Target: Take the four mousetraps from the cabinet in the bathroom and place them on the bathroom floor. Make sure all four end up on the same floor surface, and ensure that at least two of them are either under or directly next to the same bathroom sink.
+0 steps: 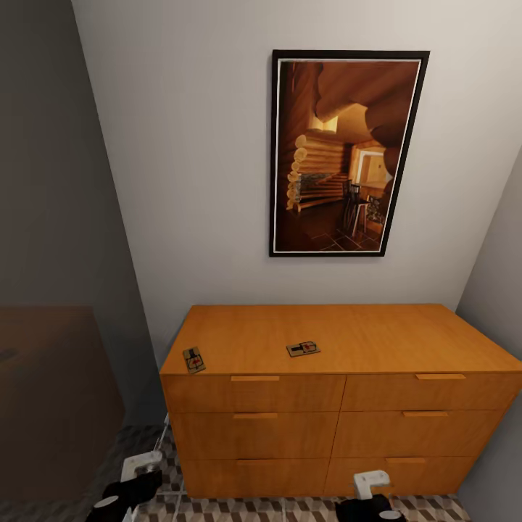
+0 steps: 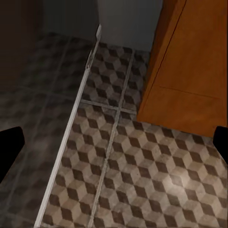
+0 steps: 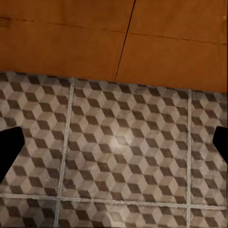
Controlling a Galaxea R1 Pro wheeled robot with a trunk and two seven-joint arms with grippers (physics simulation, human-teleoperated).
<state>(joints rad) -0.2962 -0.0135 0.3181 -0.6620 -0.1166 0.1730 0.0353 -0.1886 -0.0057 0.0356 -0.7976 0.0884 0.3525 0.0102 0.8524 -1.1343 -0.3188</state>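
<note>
2 mousetraps (image 1: 303,349) near cabinet (image 1: 377,330) front edge; both hands (image 2: 114,142) wide open, empty.

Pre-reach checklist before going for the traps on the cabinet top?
1. Traps located: two mousetraps on the cabinet top, one at the left front corner, one near the middle front. Ok.
2. All four accounted for: two visible. Not ok.
3. Left gripper empty, fingers spread over the bathroom floor. Ok.
4. Right gripper empty, fingers spread. Ok.
5. Arms raised to cabinet-top height: both low by the floor. Not ok.
6. Sink position: cannot tell.
</note>
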